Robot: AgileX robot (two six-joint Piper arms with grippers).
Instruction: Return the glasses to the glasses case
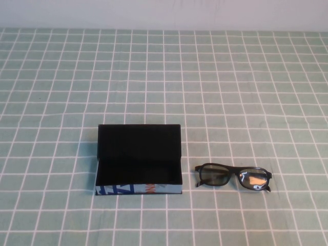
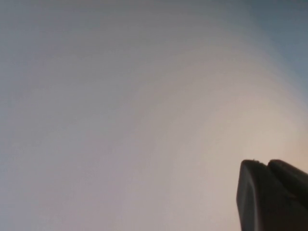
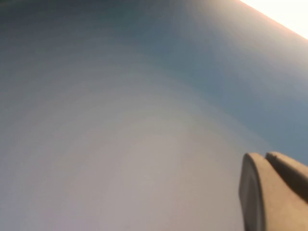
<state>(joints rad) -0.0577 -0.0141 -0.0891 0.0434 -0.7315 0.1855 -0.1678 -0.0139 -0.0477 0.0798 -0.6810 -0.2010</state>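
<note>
While the glasses case (image 1: 138,160) sits open on the desk (image 1: 230,77), its flat lid stands raised at the back and its black-lined interior holds nothing that can be made out; the light blue front side with dark-blue and red print faces the robot. Just to the right of the case, apart from it, the glasses (image 1: 233,177) lie on the green checked cloth with the temples folded behind the thick black frame, one lens catching a bright reflection. Neither arm appears in the high view. Only the wrist views show them: the left gripper (image 2: 269,192) appears as a dark tip against a plain, featureless background, its two fingers (image 2: 250,197) pressed together with only a thin seam between them. The right gripper (image 3: 272,192) looks the same in its own wrist view, lighter-toned fingers (image 3: 252,192) closed against each other, holding nothing, with no case or glasses in sight there.
</note>
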